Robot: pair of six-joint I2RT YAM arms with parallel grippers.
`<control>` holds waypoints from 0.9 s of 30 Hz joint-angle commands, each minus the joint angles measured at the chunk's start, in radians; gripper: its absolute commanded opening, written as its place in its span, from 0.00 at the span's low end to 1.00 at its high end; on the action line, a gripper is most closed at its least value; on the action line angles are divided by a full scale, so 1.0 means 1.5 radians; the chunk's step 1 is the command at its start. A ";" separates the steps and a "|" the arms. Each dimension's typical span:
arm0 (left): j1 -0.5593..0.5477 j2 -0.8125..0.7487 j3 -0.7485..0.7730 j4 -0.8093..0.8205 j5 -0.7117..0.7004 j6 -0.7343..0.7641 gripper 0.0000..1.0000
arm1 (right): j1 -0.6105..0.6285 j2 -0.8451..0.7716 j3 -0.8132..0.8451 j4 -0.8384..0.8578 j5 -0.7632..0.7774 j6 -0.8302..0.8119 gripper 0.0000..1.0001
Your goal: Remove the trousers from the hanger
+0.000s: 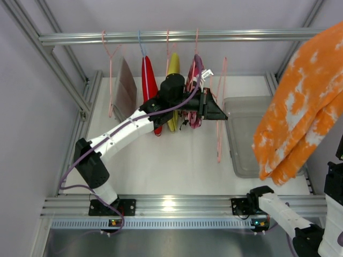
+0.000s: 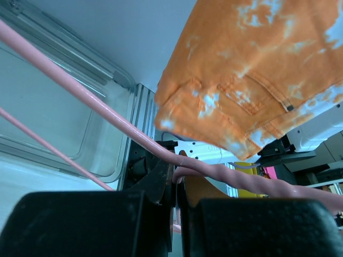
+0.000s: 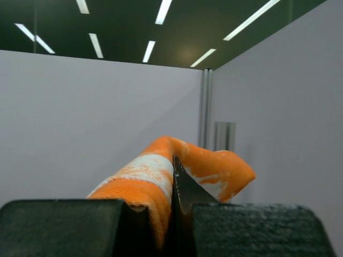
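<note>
Overhead rig, mid-task: the right gripper is clamping hard on a bunched fold of the orange trousers, holding them aloft at the right of the cell, well apart from the rail and, in the overhead view, overlapping the far side of the clear bin. The left gripper is pinching the wire of a pink hanger, jaws together on it, just beside a red garment and others hanging from the rail; whether the hanger's hook is on the rail cannot be told. The trousers are appearing free of the hanger, so the removal is looking all but complete. The cloth is reading as light and limp, a denim-like weave with stitched pockets, drooping in soft folds under its own weight; nothing about it is looking fragile or slippery. A gathered fold or the thicker waistband is probably offering the surest hold, a single loose layer the poorest.
</note>
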 commanded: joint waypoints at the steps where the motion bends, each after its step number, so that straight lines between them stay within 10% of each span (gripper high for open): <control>1: 0.002 -0.040 0.007 0.030 -0.003 0.015 0.00 | 0.002 -0.035 0.009 0.083 0.083 -0.117 0.00; 18: 0.031 -0.036 0.029 0.058 -0.001 -0.044 0.00 | 0.002 -0.181 -0.448 0.189 0.282 -0.434 0.00; 27: 0.041 -0.023 0.029 0.075 0.001 -0.070 0.00 | 0.002 -0.205 -0.504 0.223 0.291 -0.508 0.00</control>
